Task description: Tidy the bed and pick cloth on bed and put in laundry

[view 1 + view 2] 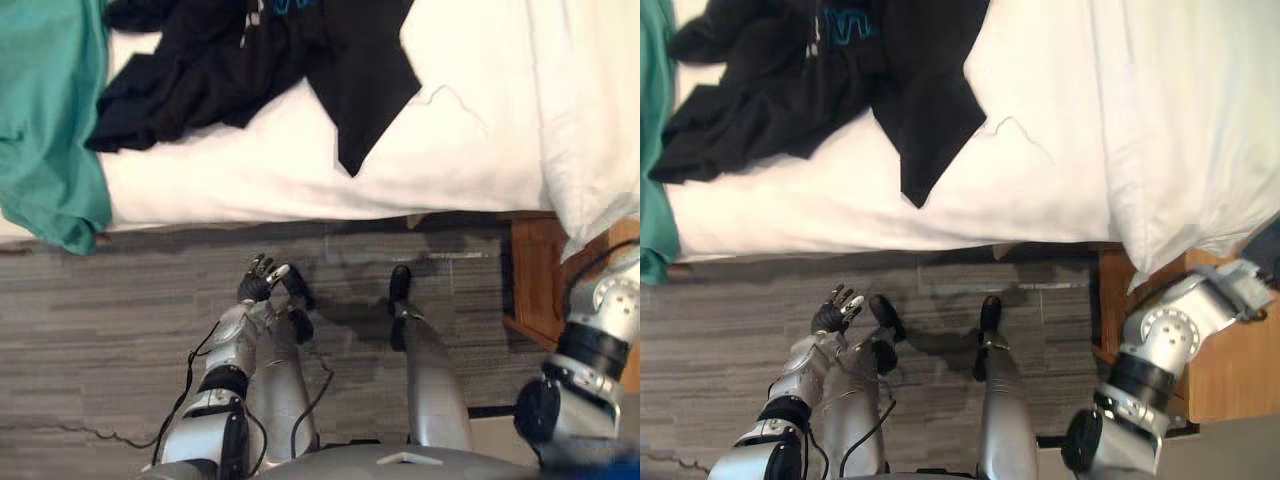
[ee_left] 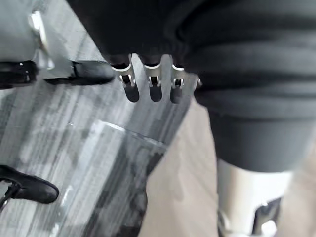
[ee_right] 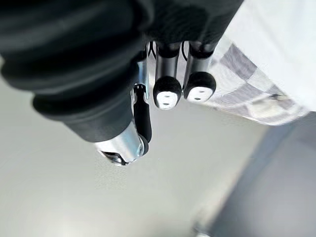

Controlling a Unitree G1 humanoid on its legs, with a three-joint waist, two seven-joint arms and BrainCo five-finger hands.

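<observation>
Black cloth [image 1: 230, 70]: crumpled heap on the bed [image 1: 300, 170], toward its far side, with one pointed flap reaching down toward the near edge. Touching neither robot hand.

Green cloth [image 1: 50, 110]: at the bed's left end, just beside the black heap, draped over the near edge and hanging toward the floor [image 1: 100, 300].

White duvet [image 1: 1180, 120]: bunched on the bed's right end, spilling past the near edge over a wooden surface [image 1: 1230, 370] beside the bed. Strip of bare white sheet between black cloth and duvet.

Left robot hand [image 1: 262, 282]: low over the grey floor, short of the bed's near edge, well apart from both cloths. Fingers loosely extended, holding nothing.

Right robot hand [image 3: 167, 91]: off the bed's right end, near the hanging duvet. Fingers loosely bent, apart from the thumb, holding nothing.
</observation>
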